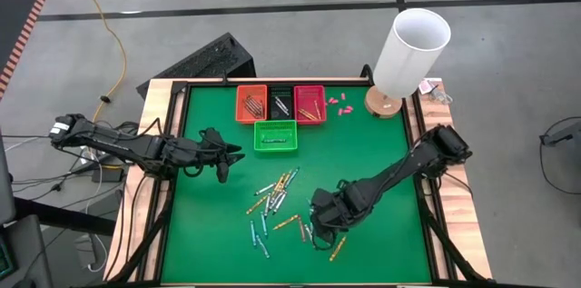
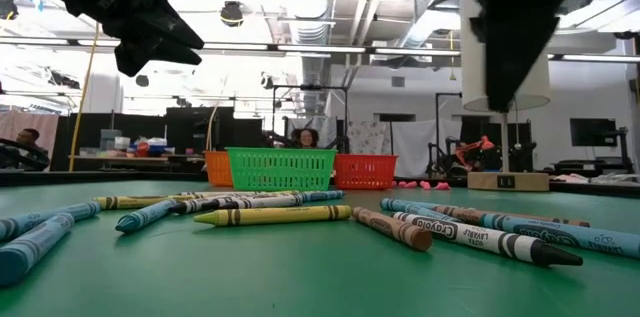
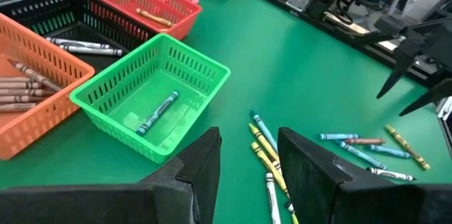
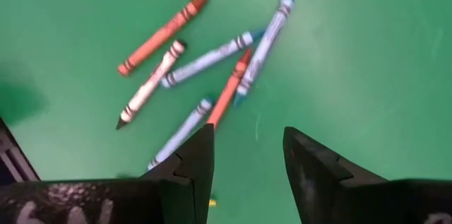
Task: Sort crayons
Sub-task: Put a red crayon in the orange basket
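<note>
Several crayons (image 1: 277,199) lie loose on the green mat, in orange-yellow, blue, white and reddish colours; they also show in the low view (image 2: 270,215). My left gripper (image 1: 231,156) is open and empty above the mat, near the green basket (image 3: 152,93), which holds a blue crayon (image 3: 159,112). My right gripper (image 1: 320,229) is open and empty, pointing down above a cluster of blue, orange and white crayons (image 4: 212,61). Its fingers (image 4: 191,164) touch none of them.
An orange basket (image 1: 251,104), a black basket (image 1: 280,104) and a red basket (image 1: 310,104) stand in a row at the far edge, each with crayons in it. A white cylinder on a wooden base (image 1: 410,47) stands at the far right. Pink bits (image 1: 338,104) lie beside it.
</note>
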